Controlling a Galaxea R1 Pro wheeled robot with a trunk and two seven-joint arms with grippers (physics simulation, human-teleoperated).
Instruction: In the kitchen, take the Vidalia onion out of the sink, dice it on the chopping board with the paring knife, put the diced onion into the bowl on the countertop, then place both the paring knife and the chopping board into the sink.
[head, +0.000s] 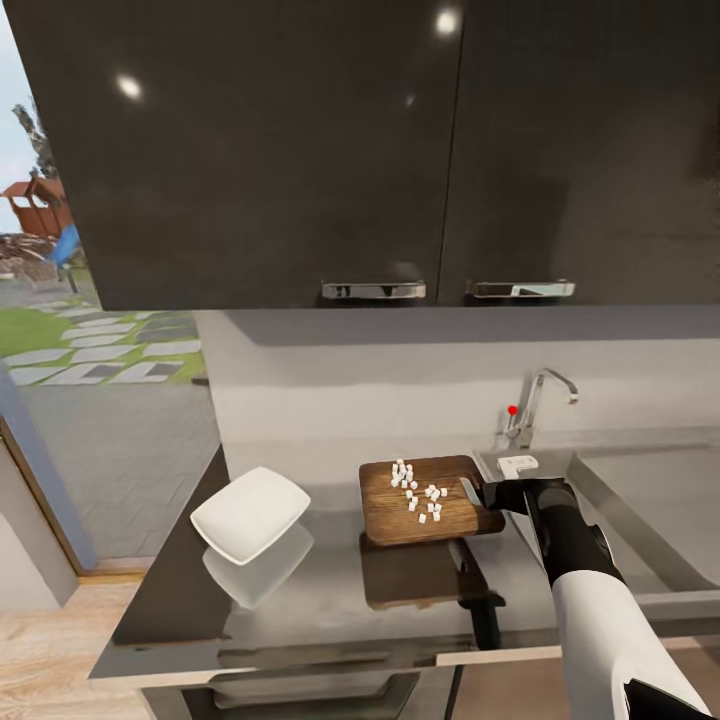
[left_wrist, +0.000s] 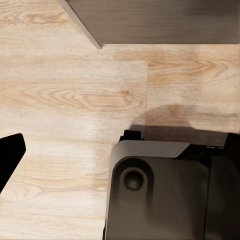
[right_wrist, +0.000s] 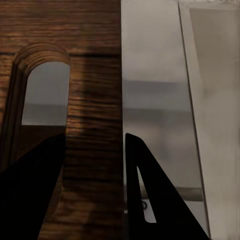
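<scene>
Right gripper (head: 478, 492) clamped on the short handle edge of the chopping board (head: 425, 500), one finger over the slot hole (right_wrist: 45, 95), the other off the board's rim above the grey tabletop (head: 330, 590), as seen in the right wrist view; board lifted or tilted clear of the tabletop, judging by its reflection below, though how far cannot be told; white diced onion pieces (head: 415, 490) scattered loose across the board's middle and far half; white bowl (head: 250, 513) well to the left of the board, standing on the tabletop over its own mirror image; sink (head: 640, 500) just to the right, tap (head: 535, 400) behind it; paring knife not made out anywhere. Left gripper (left_wrist: 10, 160) hanging low over the wood floor (left_wrist: 65, 90) beside the robot's dark base (left_wrist: 160, 195), one dark finger showing at the frame edge, so open or closed cannot be told. Likely step: carrying the loaded board toward the bowl to tip the dice in. Board stiff and fairly heavy for a one-edge pinch, so prone to sag or twist about the gripper; best held deep at the handle end, through or beside the slot; dice tiny, light and free to roll, so board kept level until over the bowl, then tilted slowly; glossy tabletop likely slippery for anything spilled.
</scene>
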